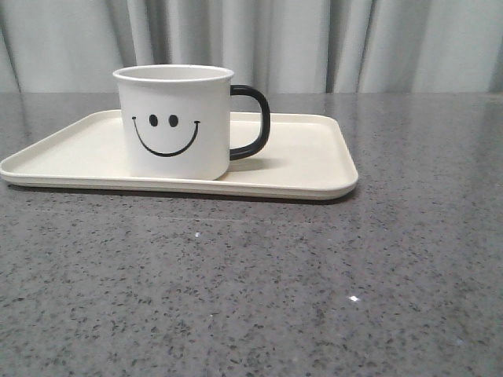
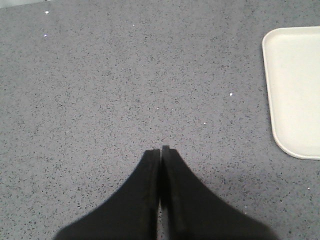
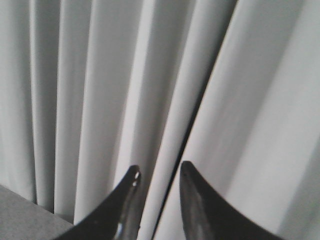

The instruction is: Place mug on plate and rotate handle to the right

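Note:
The white mug (image 1: 174, 122) with a black smiley face stands upright on the cream plate (image 1: 306, 169), left of the plate's middle. Its black handle (image 1: 253, 122) points to the right in the front view. Neither arm shows in the front view. My left gripper (image 2: 161, 148) is shut with nothing in it and hovers over bare grey table, with a corner of the plate (image 2: 295, 85) off to one side. My right gripper (image 3: 158, 171) is open and empty, facing the pale curtain, away from the mug.
Speckled grey tabletop (image 1: 259, 290) stretches in front of the plate and to its right. A pleated light curtain (image 1: 330, 39) hangs behind the table's far edge.

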You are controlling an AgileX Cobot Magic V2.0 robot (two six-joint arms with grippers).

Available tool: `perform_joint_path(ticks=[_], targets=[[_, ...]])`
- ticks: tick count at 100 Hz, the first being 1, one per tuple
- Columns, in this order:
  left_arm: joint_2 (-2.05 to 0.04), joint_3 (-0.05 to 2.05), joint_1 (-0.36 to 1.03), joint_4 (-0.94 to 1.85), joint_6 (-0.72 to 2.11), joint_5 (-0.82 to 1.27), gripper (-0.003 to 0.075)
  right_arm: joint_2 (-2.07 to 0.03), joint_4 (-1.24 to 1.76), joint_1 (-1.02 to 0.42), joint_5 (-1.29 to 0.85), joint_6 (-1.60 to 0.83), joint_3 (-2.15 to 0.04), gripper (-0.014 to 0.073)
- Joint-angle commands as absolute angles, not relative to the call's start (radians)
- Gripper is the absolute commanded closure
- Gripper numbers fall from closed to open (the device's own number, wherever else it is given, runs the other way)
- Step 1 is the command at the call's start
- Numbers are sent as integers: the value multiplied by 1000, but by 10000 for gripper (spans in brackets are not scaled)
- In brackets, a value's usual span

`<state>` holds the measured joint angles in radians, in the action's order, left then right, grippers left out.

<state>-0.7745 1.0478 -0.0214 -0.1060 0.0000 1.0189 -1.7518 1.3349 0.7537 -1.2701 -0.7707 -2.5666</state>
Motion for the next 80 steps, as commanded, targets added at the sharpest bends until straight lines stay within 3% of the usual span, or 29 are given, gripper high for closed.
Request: perform_joint_path(ticks=[1, 12, 29, 80], targets=[[-773, 1075, -23, -105, -8, 945, 740, -1731, 1309, 761, -1217, -750, -2583, 379], [-773, 1075, -23, -105, -8, 945, 740, -1735, 1305, 761, -1222, -732, -2583, 407], [-773, 1075, -23, -105, -8, 945, 740, -1735, 1295, 761, -1225, -732, -2583, 671], [-821, 1075, -23, -105, -8, 930, 740, -1729, 1302, 761, -1212, -732, -2583, 655]])
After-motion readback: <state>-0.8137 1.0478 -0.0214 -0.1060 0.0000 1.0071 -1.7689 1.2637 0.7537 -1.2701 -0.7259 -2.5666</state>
